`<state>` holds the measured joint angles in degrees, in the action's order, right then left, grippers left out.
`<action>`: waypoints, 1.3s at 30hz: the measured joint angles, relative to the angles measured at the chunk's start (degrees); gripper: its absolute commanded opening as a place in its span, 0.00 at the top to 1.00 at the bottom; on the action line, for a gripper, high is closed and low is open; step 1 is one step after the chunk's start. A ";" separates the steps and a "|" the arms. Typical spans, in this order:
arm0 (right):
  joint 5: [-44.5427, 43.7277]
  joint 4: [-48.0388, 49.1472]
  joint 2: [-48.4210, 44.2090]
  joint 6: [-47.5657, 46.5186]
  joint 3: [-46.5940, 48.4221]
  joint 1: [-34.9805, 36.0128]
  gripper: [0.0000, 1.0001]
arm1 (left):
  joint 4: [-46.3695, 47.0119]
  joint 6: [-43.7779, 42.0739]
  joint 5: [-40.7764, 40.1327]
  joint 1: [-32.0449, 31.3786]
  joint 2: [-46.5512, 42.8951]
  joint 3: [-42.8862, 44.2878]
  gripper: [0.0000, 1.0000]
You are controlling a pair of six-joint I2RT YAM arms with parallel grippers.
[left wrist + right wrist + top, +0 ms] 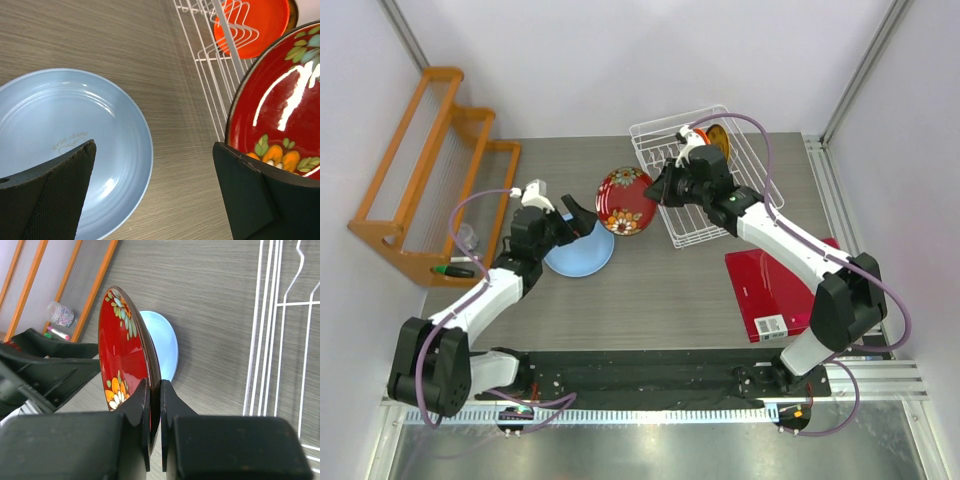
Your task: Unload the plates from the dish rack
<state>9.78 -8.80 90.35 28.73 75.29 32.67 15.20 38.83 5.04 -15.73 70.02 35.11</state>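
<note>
Nearest the arm bases, a red book (780, 285) lay flat on the table (650, 300) under the right arm, well apart from the plates. Further in, the left gripper (154, 150) stood wide open and held nothing, above the edge of the blue plate (582, 255), which lay flat on the table. Just beyond it, the right gripper (155, 385) was clenched on the rim of the red flowered plate (120, 355), holding it on edge outside the dish rack (690, 228), with its face turned toward the open left fingers.

The pinch took only a narrow bite of the rim, so the plate would likely swivel or slide out if it were swung quickly. The left fingers were close beside it, and a careless move by either arm could knock it. If it fell, it would probably strike the blue plate below.

Further back, an orange plate (260, 20) stood upright among the wires of the rack, yet to be taken out. A fourth plate could not be made out for certain. At the far left, an orange wooden shelf (390, 245) held a small clear cup (61, 314), clear of both arms.
</note>
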 measured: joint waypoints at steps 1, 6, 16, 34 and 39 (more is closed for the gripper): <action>-0.46 0.17 -0.15 -0.02 -0.09 0.00 0.99 | -0.20 -0.02 -0.33 0.00 -0.79 -0.04 0.01; -2.21 0.17 -0.52 -0.13 -0.24 -0.07 0.99 | -0.96 -0.04 -2.34 -0.13 -6.40 -0.52 0.00; 0.94 3.13 -0.33 1.70 -1.62 -0.28 0.99 | 0.26 0.20 -2.56 -0.17 -6.56 -1.27 0.01; 10.12 14.38 2.71 10.97 -7.17 -0.52 0.99 | 13.55 5.35 4.26 -0.35 -0.50 -2.32 0.83; 10.67 14.67 2.97 12.09 -7.17 -1.20 0.99 | 15.04 6.86 4.66 0.02 -0.42 -2.34 1.00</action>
<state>20.45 5.87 93.32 40.82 68.12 31.46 30.24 45.69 9.69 -15.70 69.60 32.77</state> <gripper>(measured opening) 0.090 0.060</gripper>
